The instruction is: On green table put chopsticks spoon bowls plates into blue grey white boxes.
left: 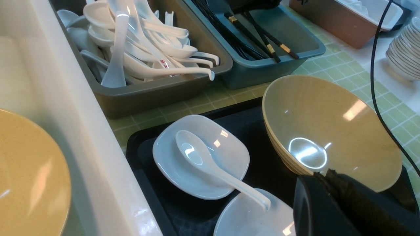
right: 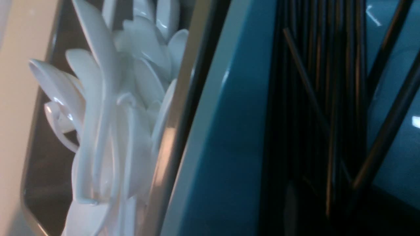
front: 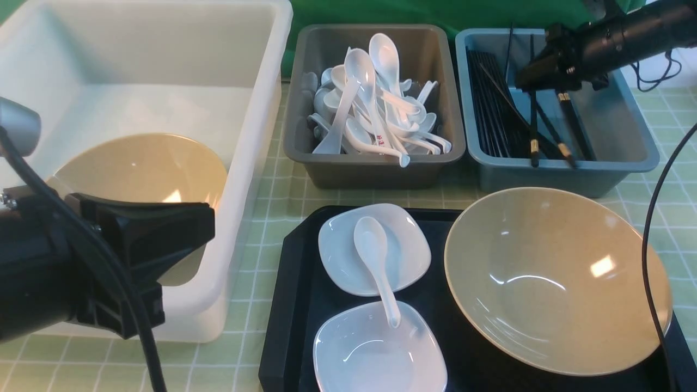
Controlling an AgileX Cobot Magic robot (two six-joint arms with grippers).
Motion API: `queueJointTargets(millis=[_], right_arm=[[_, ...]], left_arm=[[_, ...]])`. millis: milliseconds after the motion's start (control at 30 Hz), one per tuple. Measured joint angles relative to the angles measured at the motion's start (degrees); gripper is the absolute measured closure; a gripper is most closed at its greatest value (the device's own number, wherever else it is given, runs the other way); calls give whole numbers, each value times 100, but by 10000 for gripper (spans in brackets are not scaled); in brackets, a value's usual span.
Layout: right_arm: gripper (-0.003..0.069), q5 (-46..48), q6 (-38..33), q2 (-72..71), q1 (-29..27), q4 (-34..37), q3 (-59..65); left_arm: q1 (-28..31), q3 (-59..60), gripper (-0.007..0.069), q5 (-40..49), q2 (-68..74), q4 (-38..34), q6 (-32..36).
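left end effector (front: pixel 208 224) closed | right end effector (front: pixel 531 76) unclear (chopsticks (front: pixel 534 128) beneath) | cable (front: pixel 644 239) crosses bowl (front: pixel 544 272)

Front view looks forward and down across the green table (front: pixel 270 188). Left wrist view peers sideways from over the white box (left: pixel 82 141). Right wrist view sits tight above the grey box (right: pixel 42 173) and blue box (right: pixel 223 131), both seen by all three.

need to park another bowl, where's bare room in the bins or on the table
Free: far half of the white tub, behind its tan bowl; right floor of the blue box, beside the chopsticks; the green table strip between tub and black tray. Crowded: the grey box, heaped with spoons, and the tray.
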Motion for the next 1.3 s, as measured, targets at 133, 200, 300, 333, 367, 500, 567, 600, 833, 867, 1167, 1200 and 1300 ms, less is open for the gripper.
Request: queueJointTargets(millis=[133, 200, 300, 333, 367, 500, 567, 600, 833, 867, 1167, 1200, 1300], right_arm=[[305, 0, 16, -77, 0, -56, 0], [244, 0, 23, -192, 0, -86, -50], [195, 0, 29, -452, -15, -85, -204], [193, 0, 29, -476, -15, -85, -204], [186, 0, 118, -698, -24, -85, -224], [181, 0, 172, -1346, -30, -85, -229], [181, 0, 172, -1658, -30, -85, -229], [181, 0, 172, -1860, -18, -102, -229], [181, 14, -35, -3476, 786, -988, 482], [181, 14, -43, -3655, 981, -1174, 677], [181, 14, 294, -4827, 2928, -2307, 3386], [181, 14, 327, -4863, 3091, -2326, 3661], [181, 14, 427, -4865, 3410, -2281, 4206]], left_arm=[[0, 0, 626, -6, 0, 0, 0], [0, 0, 626, -6, 0, 0, 0], [0, 0, 626, -11, 0, -13, 0], [0, 0, 626, -11, 0, -13, 0], [0, 0, 626, -11, 0, -34, 0], [0, 0, 626, 24, 0, -77, 0], [0, 0, 626, 96, 0, -77, 0], [0, 0, 626, 161, 0, -77, 0], [0, 0, 626, 702, 0, 70, -27], [0, 0, 626, 741, 0, 120, -27], [0, -72, 626, 1107, -86, 749, -27], [0, -112, 626, 1193, -129, 831, -27], [0, -175, 626, 1306, -278, 997, -21]])
